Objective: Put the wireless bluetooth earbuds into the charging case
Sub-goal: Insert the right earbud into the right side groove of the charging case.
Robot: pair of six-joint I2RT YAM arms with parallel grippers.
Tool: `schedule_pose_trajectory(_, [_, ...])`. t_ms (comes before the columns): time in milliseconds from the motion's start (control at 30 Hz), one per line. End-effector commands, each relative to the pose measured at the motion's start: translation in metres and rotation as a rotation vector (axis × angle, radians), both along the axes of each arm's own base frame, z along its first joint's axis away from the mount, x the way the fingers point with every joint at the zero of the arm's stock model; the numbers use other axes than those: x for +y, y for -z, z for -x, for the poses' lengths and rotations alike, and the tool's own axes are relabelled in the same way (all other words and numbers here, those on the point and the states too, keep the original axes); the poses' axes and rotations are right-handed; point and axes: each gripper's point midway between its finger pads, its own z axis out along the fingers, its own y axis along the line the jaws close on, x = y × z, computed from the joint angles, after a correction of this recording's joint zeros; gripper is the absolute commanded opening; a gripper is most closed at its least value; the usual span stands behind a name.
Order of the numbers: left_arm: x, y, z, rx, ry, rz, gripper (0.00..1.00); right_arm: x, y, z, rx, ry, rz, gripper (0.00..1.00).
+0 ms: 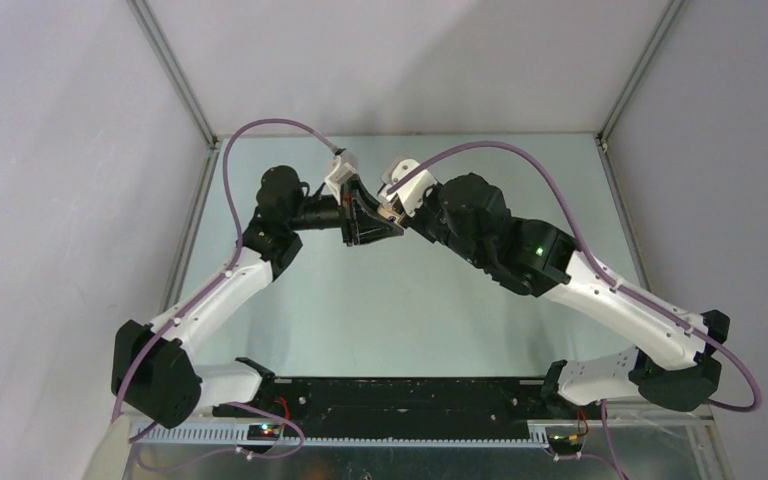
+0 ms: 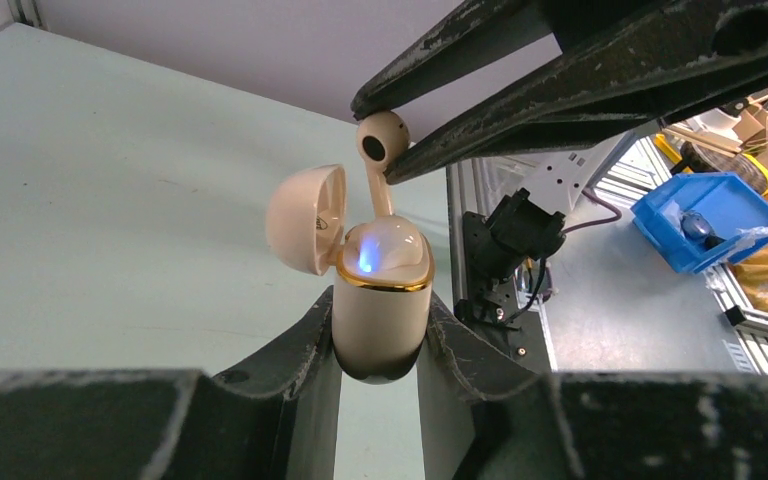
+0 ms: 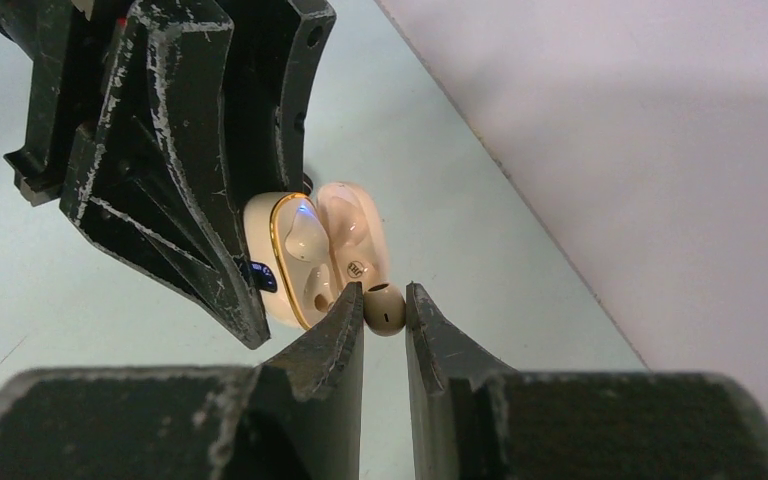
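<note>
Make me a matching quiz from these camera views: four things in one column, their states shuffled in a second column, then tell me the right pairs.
Column one
1. small beige plastic earbud
2. rounded beige charging case with a gold rim
3. hinged beige lid of that case
4. small light inside the case

Column two
A. swung open
B. glowing blue
C. clamped in the left gripper
D. pinched in the right gripper

Pairs: 1-D, 2-C, 3-A, 4-B

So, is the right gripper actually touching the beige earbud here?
Touching. The left wrist view shows the right gripper pinching the earbud by its head between both fingers, with no gap on either side. The right wrist view agrees.
</note>
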Motion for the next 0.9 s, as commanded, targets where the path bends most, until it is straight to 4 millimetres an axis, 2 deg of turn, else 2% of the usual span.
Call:
schedule_pose_trajectory(0, [0.000, -0.012, 0.005, -0.032, -0.009, 0.029, 0.10, 0.001, -0.016, -0.003, -0.056, 0.030, -0.034, 0.19])
schedule_pose_trajectory(867, [0.002, -0.013, 0.007, -0.050, -0.012, 0.029, 0.10, 0.017, 0.006, 0.000, -0.097, 0.005, 0.069, 0.19])
